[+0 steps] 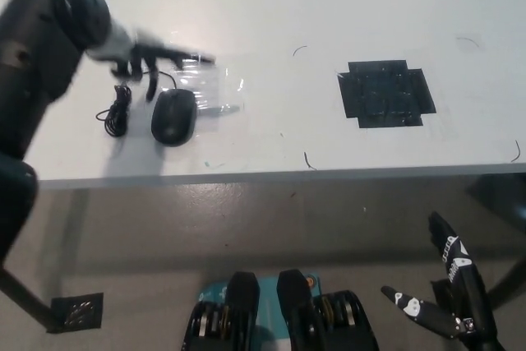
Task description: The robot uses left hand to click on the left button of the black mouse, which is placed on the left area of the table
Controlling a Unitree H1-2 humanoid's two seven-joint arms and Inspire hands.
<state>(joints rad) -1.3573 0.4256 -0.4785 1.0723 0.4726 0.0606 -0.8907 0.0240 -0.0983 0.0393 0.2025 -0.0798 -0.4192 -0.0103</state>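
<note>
The black mouse lies on the left part of the white table, its coiled cable beside it on the left. My left hand is blurred by motion, above and behind the mouse and clear of it, fingers spread apart and holding nothing. The dark left arm fills the upper left corner. My black right hand rests below the table edge at the lower right, fingers apart, empty.
A black taped square patch sits on the table's right half. A shiny clear film lies just right of the mouse. The table's front edge runs across the middle; floor lies below it.
</note>
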